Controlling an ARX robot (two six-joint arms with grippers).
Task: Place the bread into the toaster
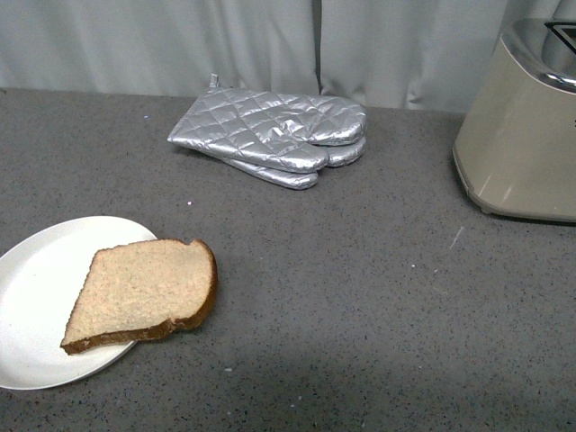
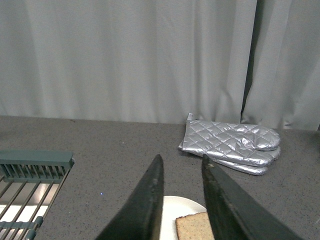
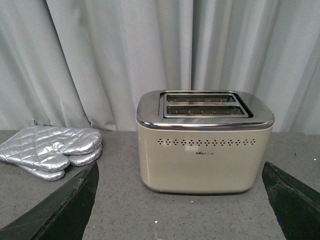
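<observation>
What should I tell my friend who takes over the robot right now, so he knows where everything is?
Left gripper: open, empty, held level, short of the bread.
Right gripper: wide open, empty, facing the toaster.
Bread: flat on the white plate at the near left, one end over the rim.
Toaster: far right of the table; both slots look empty.
Oven mitts: at the back, away from both.
Done: nothing yet.
Left: grab the bread, carry it across, drop it into a slot.
</observation>
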